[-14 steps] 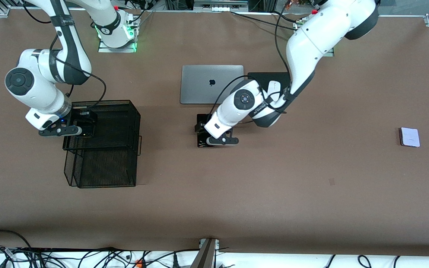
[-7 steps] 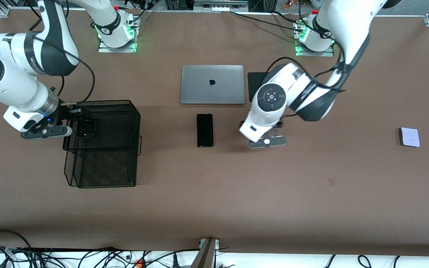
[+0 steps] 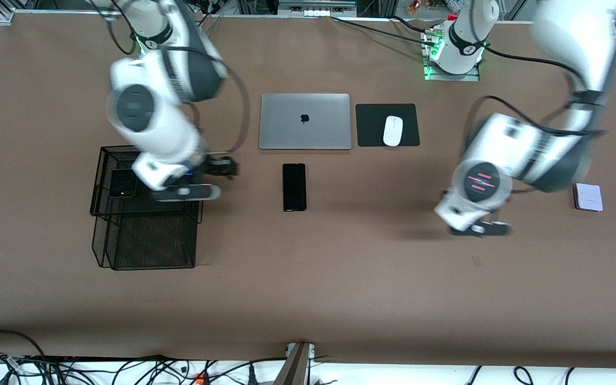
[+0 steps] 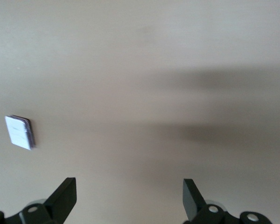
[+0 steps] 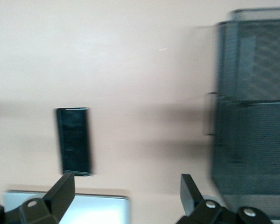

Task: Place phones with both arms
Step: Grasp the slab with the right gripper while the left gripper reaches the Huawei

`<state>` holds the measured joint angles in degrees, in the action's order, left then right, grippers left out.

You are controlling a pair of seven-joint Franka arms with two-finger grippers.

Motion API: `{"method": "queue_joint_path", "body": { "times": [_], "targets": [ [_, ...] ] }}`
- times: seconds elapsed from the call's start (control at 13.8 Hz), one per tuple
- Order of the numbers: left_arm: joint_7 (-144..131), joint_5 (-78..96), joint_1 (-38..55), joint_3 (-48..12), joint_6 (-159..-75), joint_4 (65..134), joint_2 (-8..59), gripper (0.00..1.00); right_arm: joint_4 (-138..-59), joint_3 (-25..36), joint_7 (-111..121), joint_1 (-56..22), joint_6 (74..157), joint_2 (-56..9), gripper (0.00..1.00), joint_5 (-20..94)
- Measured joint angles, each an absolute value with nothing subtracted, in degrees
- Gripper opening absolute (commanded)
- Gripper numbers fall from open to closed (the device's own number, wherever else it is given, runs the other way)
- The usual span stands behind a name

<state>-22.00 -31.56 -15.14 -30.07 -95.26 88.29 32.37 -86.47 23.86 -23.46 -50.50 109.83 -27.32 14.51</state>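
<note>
Three phones: a black flip phone (image 3: 122,183), a long black slab (image 3: 294,187), a pale flip phone (image 3: 588,197). One laptop (image 3: 305,121), one mouse (image 3: 392,130), one mousepad (image 3: 372,125), what looks like one two-tier mesh tray (image 3: 147,251), two arms.

The brown bench (image 3: 340,278) looks matt and smooth. The black wire-mesh metal tray (image 3: 147,235) is finely perforated. The long slim black slab phone (image 3: 294,187) shines glossy, the closed silver laptop (image 3: 305,121) looks brushed metal, and the white computer mouse (image 3: 392,130) smooth plastic.

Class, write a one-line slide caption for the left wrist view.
Open left gripper over bare brown table, pale flip phone lying off to one side.
</note>
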Motion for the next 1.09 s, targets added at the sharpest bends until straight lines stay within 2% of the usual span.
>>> {"method": "queue_joint_path", "body": {
  "times": [0.29,0.51,0.73,1.09],
  "targets": [
    [-13.24,-34.31,-27.14,-29.26,-101.61,90.71,34.14,1.0,-75.52,19.71,-37.86,-55.23,115.98,-40.51,1.0,14.98],
    [-0.75,-34.78,-37.42,-28.88,-108.77,91.99,37.01,1.0,-74.08,19.53,-39.7,-57.43,120.43,-46.79,1.0,14.98],
    [14.06,-34.78,-46.71,-28.92,-116.25,92.11,39.52,1.0,-75.06,19.72,-36.9,-57.24,123.31,-50.06,1.0,14.98],
    [24.61,-34.78,-55.58,-29.08,-124.28,92.82,44.94,1.0,-81.17,19.16,-32.98,-57.08,130.53,-50.9,1.0,14.98]
  ]
}}
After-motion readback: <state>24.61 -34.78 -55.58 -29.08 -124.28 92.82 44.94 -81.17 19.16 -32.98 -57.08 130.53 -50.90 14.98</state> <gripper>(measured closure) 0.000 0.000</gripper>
